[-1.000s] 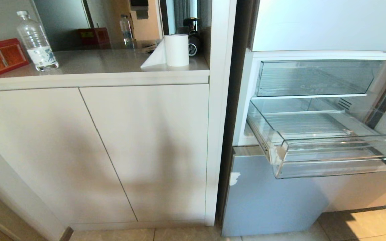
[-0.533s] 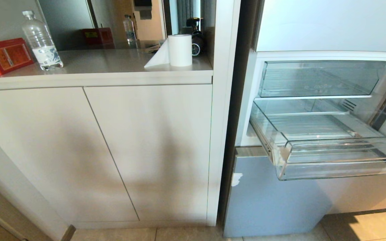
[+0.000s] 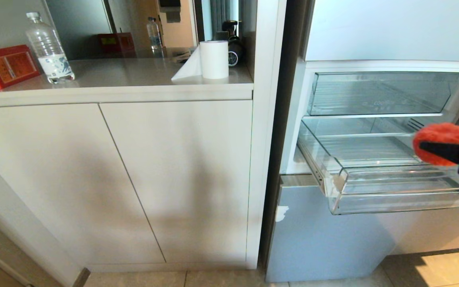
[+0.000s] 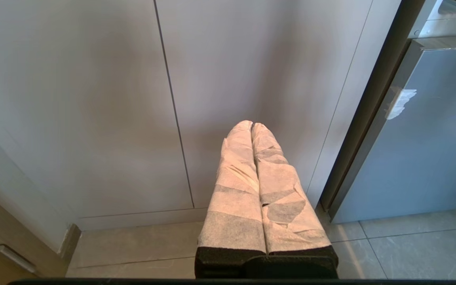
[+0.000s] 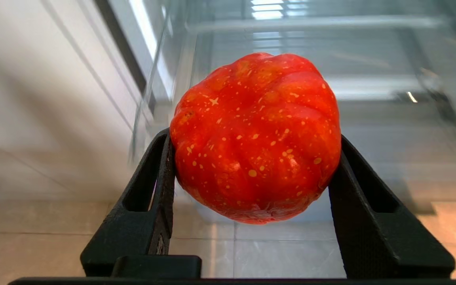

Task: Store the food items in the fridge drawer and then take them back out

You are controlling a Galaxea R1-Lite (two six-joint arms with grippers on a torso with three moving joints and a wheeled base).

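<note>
Right tool (image 3: 450,148) clenched the glossy, ribbed, speckled red fruit (image 3: 438,143) across its widest girth, at 3 o'clock over the clear ribbed-floor plastic fridge drawer (image 3: 393,191); judged light, firm, slippery.

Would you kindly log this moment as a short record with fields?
Right gripper: jaws shut on a red fruit, held above the drawer
Left gripper: jaws shut, empty, low before the cabinet doors
Drawer: pulled out, nothing in it
Upper bin: empty
Counter: bottle, red box, paper roll
</note>
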